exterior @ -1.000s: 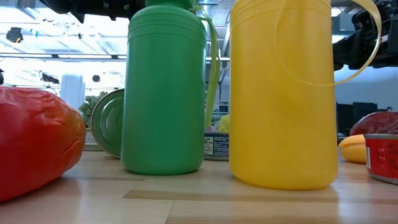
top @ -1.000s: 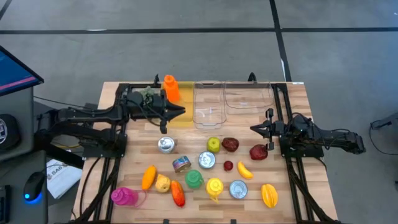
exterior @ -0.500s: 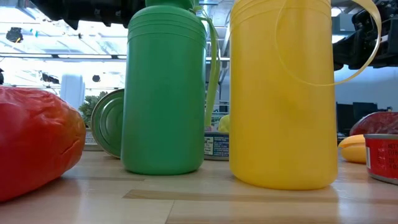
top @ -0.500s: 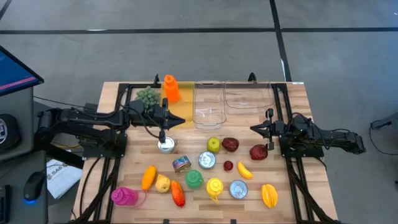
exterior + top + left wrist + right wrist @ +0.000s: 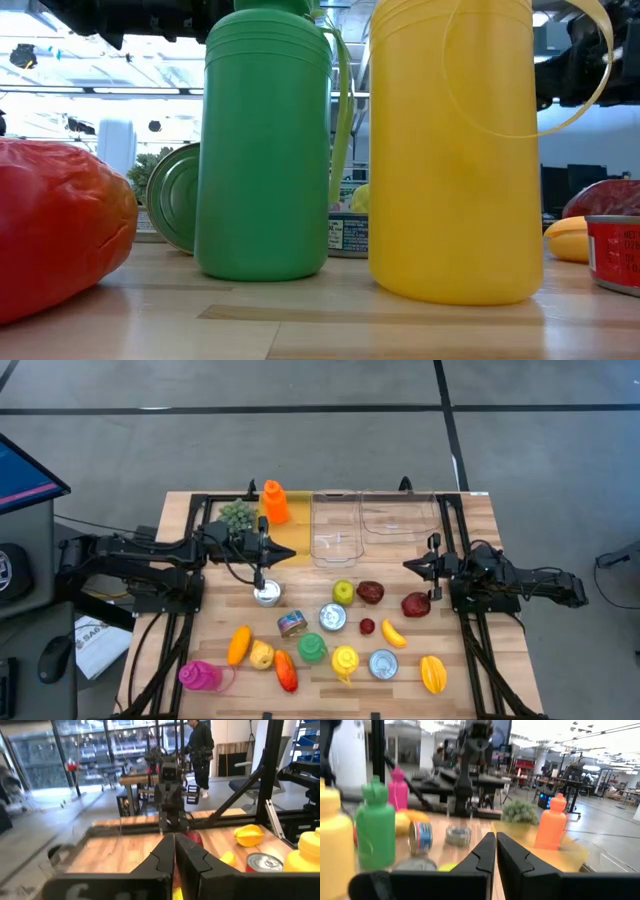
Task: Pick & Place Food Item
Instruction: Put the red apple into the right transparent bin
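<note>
Left end effector (image 5: 262, 568): mine, fingers pressed together with nothing between them, hanging high above the silver can on the left half of the tabletop (image 5: 480, 510).
Silver can (image 5: 266, 594): directly under my left end effector, lying on the wood; my fingertips do not touch it.
Green succulent plant: behind my left end effector, beside the orange bottle (image 5: 275, 502) that stands in the yellow tray (image 5: 290, 546).
Clear bins (image 5: 336, 526): two, to the right of the yellow tray, behind and to the right of my left end effector.
Food items: green apple (image 5: 343, 592), dark red fruit (image 5: 370, 592) and red fruit (image 5: 416, 604) lie between my two end effectors; a banana (image 5: 394, 633) and small red fruit (image 5: 367, 626) sit nearer the front.
Front row: pink bottle (image 5: 198, 675), orange fruit (image 5: 238, 644), red pepper (image 5: 285, 670), green bottle (image 5: 312, 648), yellow bottle (image 5: 345, 660), cans, yellow pepper (image 5: 432, 673).
Right end effector (image 5: 407, 566): mine, fingers shut and empty, waiting over the right side, just beside the red fruit.
</note>
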